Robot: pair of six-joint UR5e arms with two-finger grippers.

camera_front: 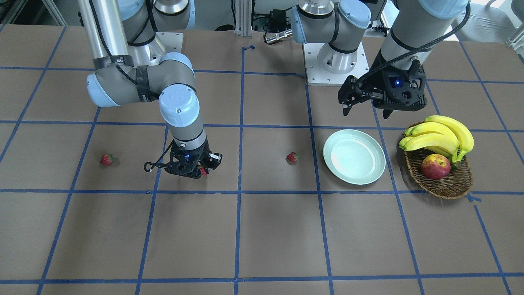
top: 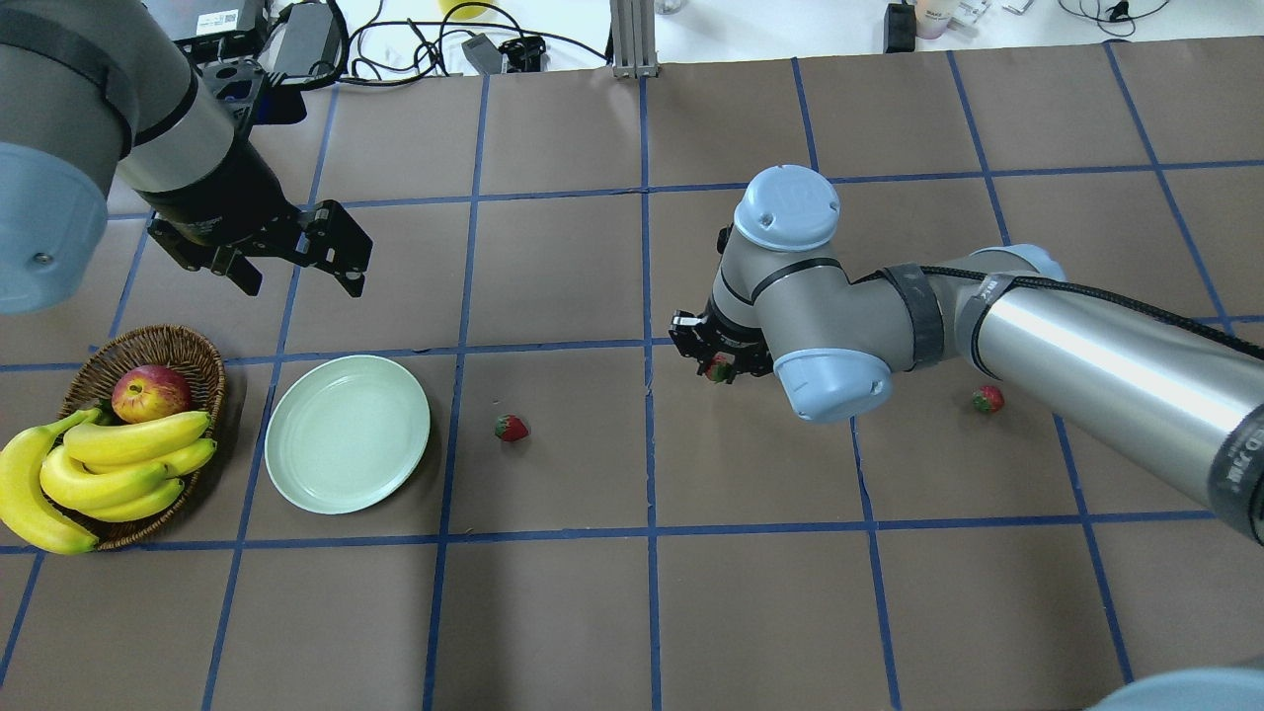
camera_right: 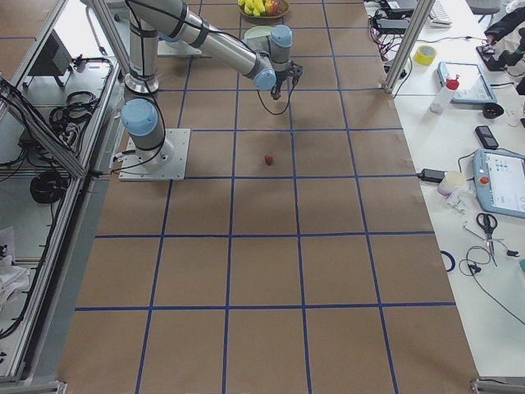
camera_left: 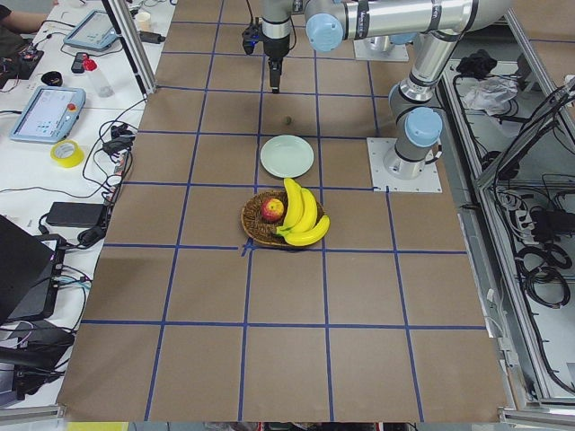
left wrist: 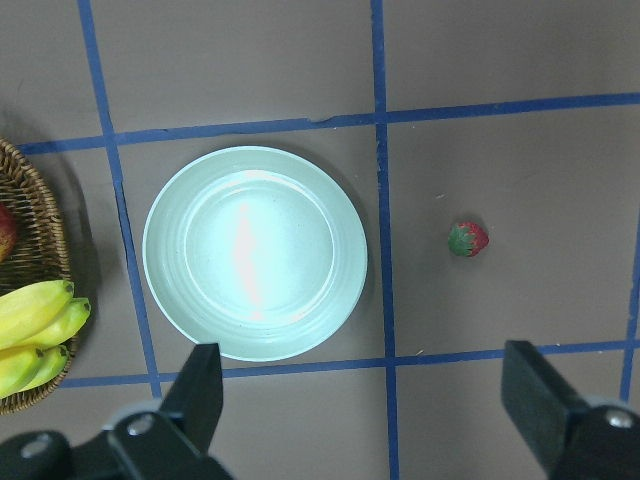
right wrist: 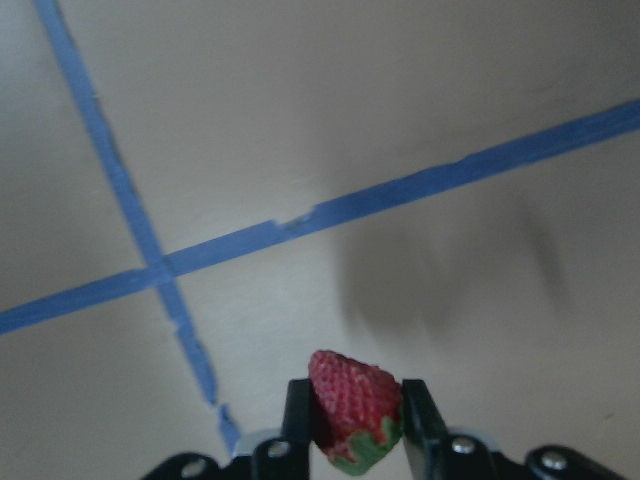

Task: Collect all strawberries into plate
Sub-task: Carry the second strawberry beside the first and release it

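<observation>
Seen from overhead, the basket [top: 158,334] sits farthest left, with the apple [top: 150,392] and bananas [top: 118,464] in it. The plate [top: 348,434] lies just right of it, with one strawberry [top: 511,428] near the plate's right side. A second strawberry [top: 719,370] sits between the fingers of the right gripper [right wrist: 356,400], seemingly lifted off the table [top: 750,612]. A third strawberry [top: 987,399] lies farther right.
</observation>
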